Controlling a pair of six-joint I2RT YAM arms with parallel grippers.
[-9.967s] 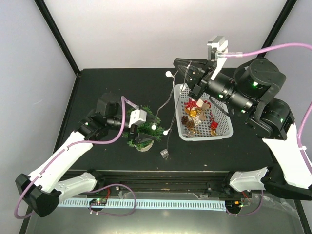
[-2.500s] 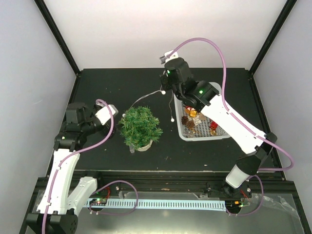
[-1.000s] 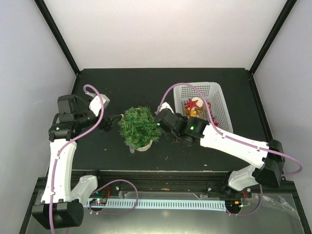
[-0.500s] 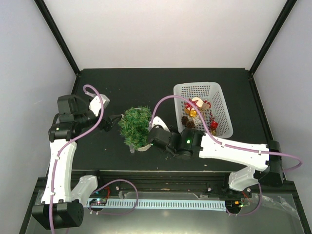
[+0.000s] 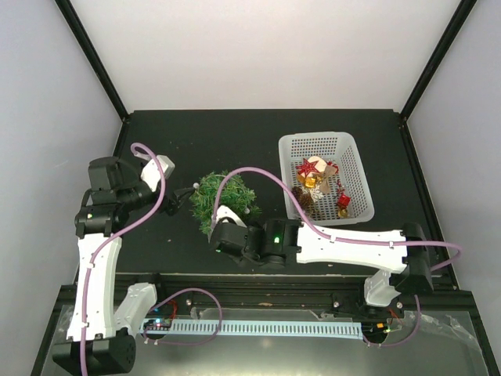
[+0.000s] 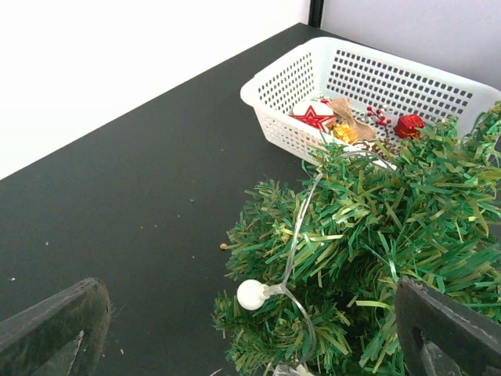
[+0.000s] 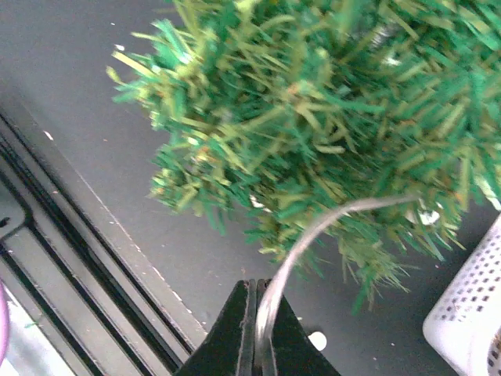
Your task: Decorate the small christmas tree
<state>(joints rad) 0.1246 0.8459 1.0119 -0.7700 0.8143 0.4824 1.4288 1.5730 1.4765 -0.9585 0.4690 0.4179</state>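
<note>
The small christmas tree (image 5: 223,202) stands left of the middle of the table; it also shows in the left wrist view (image 6: 368,235) and the right wrist view (image 7: 313,117). A clear light string with a white bulb (image 6: 252,294) lies draped over its branches. My right gripper (image 7: 257,291) is low at the tree's near side (image 5: 224,240), shut on the string's wire (image 7: 301,243), which runs up into the branches. My left gripper (image 6: 250,345) is open and empty, just left of the tree (image 5: 178,199), with the bulb between its fingers (image 6: 55,329).
The white mesh basket (image 5: 344,149) of ornaments, with a red star (image 6: 315,117), gold pieces and pine cones, stands right of the tree. Its corner shows in the right wrist view (image 7: 470,329). The table's front rail (image 7: 70,211) runs close below my right gripper.
My right arm has swung from the tree's right side round its front to its near left, pulling the wire along. My left arm has drawn back from over the tree to its left.
</note>
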